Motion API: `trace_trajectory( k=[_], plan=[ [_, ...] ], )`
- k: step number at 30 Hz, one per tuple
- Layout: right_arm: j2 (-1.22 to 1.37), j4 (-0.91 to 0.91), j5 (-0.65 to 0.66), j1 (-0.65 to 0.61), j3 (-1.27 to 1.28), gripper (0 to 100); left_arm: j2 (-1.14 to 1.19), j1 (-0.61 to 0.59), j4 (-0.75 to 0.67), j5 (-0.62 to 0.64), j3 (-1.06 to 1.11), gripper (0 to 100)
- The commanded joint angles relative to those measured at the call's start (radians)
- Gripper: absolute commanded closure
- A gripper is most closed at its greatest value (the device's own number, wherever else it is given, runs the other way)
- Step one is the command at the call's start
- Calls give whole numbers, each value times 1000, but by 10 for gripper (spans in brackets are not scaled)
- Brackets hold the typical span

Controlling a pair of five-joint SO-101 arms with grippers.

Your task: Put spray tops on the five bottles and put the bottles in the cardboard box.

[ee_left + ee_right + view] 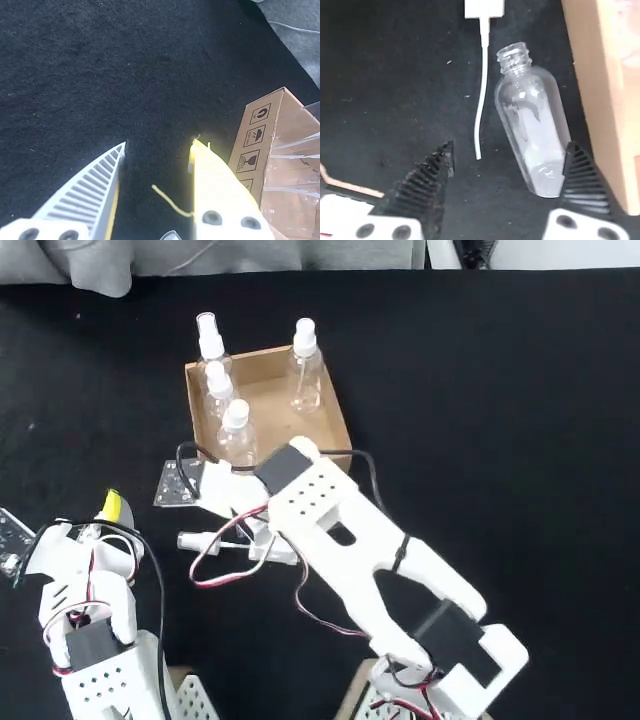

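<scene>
A black cloth-covered table (520,390) carries everything. The white right arm (370,550) stretches from the near edge to the front of the box. The white left arm (90,640) sits low at the near left corner, well apart from the box.

The open brown cardboard box (338,425) stands toward the far side. In the left wrist view its outer wall (255,145) bears a column of small black-framed handling pictograms. No words on it can be made out.

Four clear plastic bottles with white spray tops stand upright at the box. One (306,365) is near its right wall, and two (219,385) (237,430) are along its left wall. The fourth (210,340) is at the back left corner, and I cannot tell whether it stands inside the rim.

The fifth clear bottle (532,130) has no top, and its threaded neck is bare. It lies on its side on the cloth, just beside the box's front wall (600,100).

The right gripper (510,149) is open, with its black ridged jaws on either side of this bottle's lower half, not clamped on it. Whether one jaw touches the glassy wall cannot be told.

The left gripper (159,145) has one white and one yellow-edged finger. It is released and holds nothing above bare cloth.

A loose white spray top (484,7) with a thin dip tube lies alongside the bare bottle, close but apart. In the high view it (190,539) is in front of the box.
</scene>
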Motion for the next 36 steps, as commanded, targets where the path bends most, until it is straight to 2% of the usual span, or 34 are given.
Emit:
trace_trajectory(
  k=[1, 10, 21, 25, 30, 36],
  plan=[
    [-68, -44, 32, 28, 2, 766, -9, -8, -26, -6, -51, 812],
    [-61, -55, 97, 29, 19, 774, -9, -10, -26, -6, -51, 812],
    [-61, -221, 110, 41, 127, 776, -9, -10, -26, -6, -51, 812],
    [-59, -275, 169, 75, 157, 776, -9, -8, -26, -6, -51, 812],
    [-59, -364, 175, 77, 217, 778, -9, -7, -26, -6, -51, 812],
    [-56, -396, 176, 77, 232, 778, -9, -5, -26, -6, -50, 812]
  ],
)
